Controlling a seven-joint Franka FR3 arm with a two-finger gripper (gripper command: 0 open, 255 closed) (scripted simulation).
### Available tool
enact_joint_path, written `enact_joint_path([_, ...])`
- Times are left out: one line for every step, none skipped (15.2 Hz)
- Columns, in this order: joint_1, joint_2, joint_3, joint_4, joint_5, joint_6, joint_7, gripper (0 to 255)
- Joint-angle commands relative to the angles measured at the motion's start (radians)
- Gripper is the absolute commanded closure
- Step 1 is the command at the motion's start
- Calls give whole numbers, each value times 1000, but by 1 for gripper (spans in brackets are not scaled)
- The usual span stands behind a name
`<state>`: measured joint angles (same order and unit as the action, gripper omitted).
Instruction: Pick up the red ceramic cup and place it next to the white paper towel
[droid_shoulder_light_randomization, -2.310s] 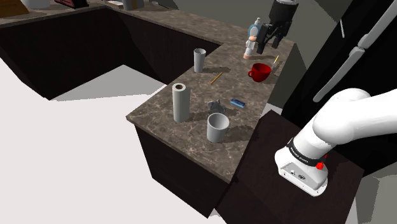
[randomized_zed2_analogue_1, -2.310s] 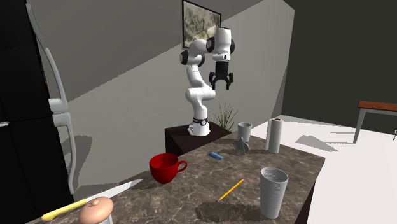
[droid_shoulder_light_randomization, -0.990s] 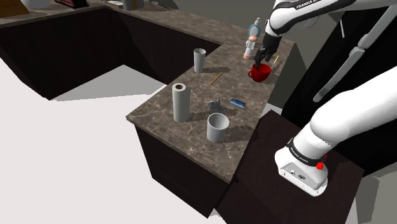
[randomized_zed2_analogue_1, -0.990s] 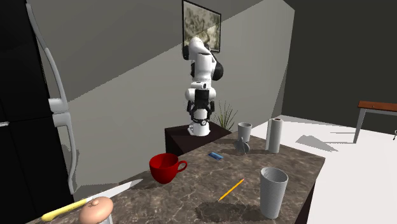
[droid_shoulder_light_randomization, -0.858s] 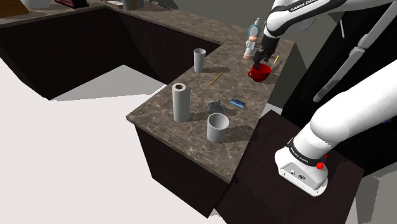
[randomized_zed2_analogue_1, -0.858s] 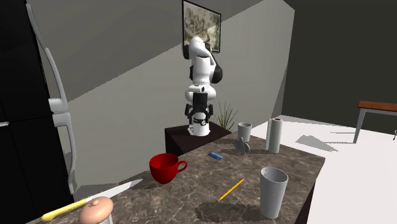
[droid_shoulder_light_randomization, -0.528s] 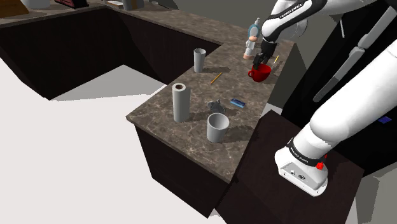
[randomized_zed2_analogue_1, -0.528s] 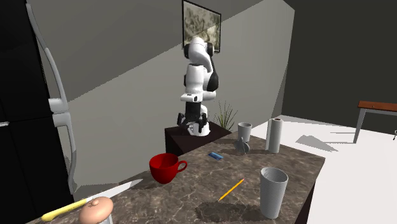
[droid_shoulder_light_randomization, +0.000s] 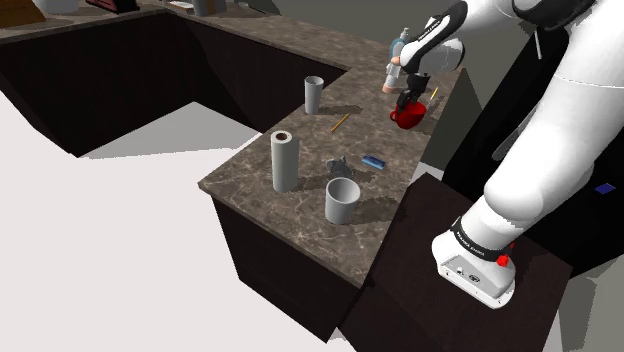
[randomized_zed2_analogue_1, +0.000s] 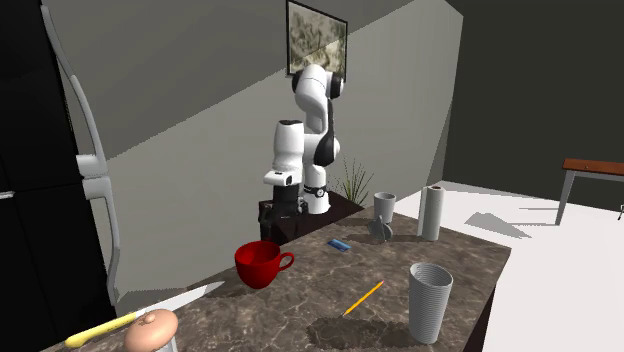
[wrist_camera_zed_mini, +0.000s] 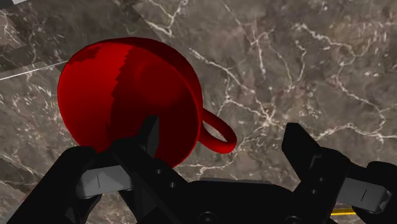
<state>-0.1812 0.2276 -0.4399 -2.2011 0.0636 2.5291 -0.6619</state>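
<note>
The red cup (droid_shoulder_light_randomization: 408, 114) stands on the dark marble counter (droid_shoulder_light_randomization: 303, 192) near its far end, handle away from the fridge side. My gripper (droid_shoulder_light_randomization: 408, 97) hangs open right above it. In the wrist view the cup (wrist_camera_zed_mini: 124, 92) sits just ahead of one fingertip (wrist_camera_zed_mini: 150, 136), and its handle (wrist_camera_zed_mini: 219, 134) lies between the two fingers without touching them; the gripper (wrist_camera_zed_mini: 224, 142) is open. The second exterior view has the cup (randomized_zed2_analogue_1: 259, 264) at the front and the gripper (randomized_zed2_analogue_1: 282, 213) low behind it. The white paper towel roll (droid_shoulder_light_randomization: 283, 160) (randomized_zed2_analogue_1: 431, 212) stands upright at the counter's other end.
A smooth grey cup (droid_shoulder_light_randomization: 341, 201), a ribbed grey cup (droid_shoulder_light_randomization: 314, 94), a pencil (droid_shoulder_light_randomization: 339, 122), a small blue object (droid_shoulder_light_randomization: 373, 160) and a small grey object (droid_shoulder_light_randomization: 337, 166) lie between cup and roll. A bottle-like figure (droid_shoulder_light_randomization: 397, 62) stands just beyond the cup. A black fridge (randomized_zed2_analogue_1: 60, 170) borders the counter.
The arm has swung over and come down from high above the counter, bringing the open gripper to just above the red cup. The cup has not moved.
</note>
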Motion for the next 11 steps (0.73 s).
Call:
enact_joint_path([-32,78,15,56,51,21,-55,0])
enact_joint_path([-37,89,20,57,58,31,-60,0])
enact_joint_path([-41,101,25,59,66,41,-65,0])
enact_joint_path([-46,114,30,60,74,51,-71,0])
enact_joint_path([-50,126,34,62,81,61,-76,0])
enact_joint_path([-55,138,39,63,89,71,-81,0])
enact_joint_path([-59,150,44,66,97,80,-87,0])
enact_joint_path([-64,163,49,68,104,90,-92,0])
enact_joint_path([-67,170,52,69,108,95,-95,0])
enact_joint_path([-67,170,52,69,108,95,-95,0])
enact_joint_path([-67,170,52,69,108,95,-95,0])
